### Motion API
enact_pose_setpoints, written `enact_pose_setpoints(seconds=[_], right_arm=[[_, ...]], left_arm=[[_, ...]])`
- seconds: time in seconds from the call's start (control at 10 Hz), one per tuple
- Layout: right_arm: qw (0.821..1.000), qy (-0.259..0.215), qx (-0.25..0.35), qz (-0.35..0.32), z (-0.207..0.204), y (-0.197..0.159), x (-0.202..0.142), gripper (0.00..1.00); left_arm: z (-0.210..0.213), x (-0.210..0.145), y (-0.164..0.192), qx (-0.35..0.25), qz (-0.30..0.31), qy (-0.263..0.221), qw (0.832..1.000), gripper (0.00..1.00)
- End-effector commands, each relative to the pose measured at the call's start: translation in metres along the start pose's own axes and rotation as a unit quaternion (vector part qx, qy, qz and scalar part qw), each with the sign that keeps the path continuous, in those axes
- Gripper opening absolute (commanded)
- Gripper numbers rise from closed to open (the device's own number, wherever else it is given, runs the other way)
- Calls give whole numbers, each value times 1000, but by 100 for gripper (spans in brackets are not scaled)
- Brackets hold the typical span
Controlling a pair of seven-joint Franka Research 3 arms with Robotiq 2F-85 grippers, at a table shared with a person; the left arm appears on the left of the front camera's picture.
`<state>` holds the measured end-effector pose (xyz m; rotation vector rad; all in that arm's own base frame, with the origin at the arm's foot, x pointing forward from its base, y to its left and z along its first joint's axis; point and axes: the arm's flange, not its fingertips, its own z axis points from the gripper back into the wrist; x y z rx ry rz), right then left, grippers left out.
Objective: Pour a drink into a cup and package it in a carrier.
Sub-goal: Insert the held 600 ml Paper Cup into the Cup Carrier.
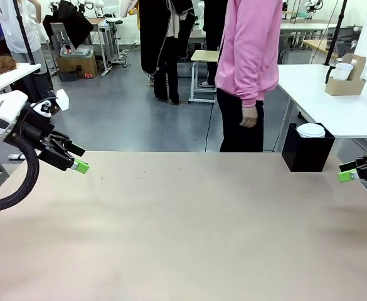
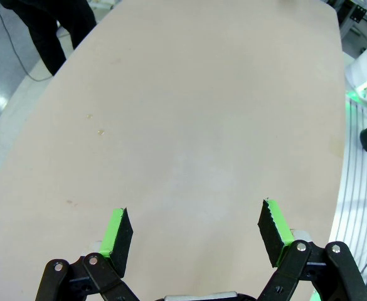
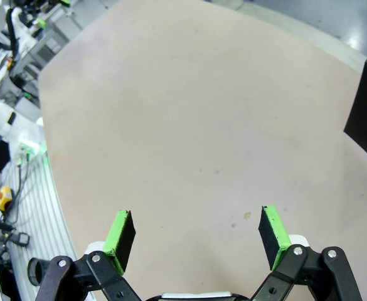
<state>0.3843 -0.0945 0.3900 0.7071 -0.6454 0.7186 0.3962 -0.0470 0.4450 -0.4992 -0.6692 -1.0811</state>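
Hovering over the table (image 1: 183,238), left gripper (image 2: 196,235) and right gripper (image 3: 199,235) fingers wide, holding nothing, person (image 1: 249,69) standing beyond.

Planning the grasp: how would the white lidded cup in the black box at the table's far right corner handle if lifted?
The lidded cup looks like paper, so probably light and crushable. Its contents are hidden, so weight is uncertain. The black box hides its body, so a grasp likely starts near the lid.
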Motion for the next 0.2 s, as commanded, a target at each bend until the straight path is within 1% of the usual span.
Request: enact_pose_setpoints(seconds=[0.0, 0.1], right_arm=[[1000, 1, -4, -3, 3, 1, 1, 100], [1000, 1, -4, -3, 3, 1, 1, 100]], left_arm=[[0, -1, 1, -2, -3, -5, 1000, 100], [0, -1, 1, -2, -3, -5, 1000, 100]])
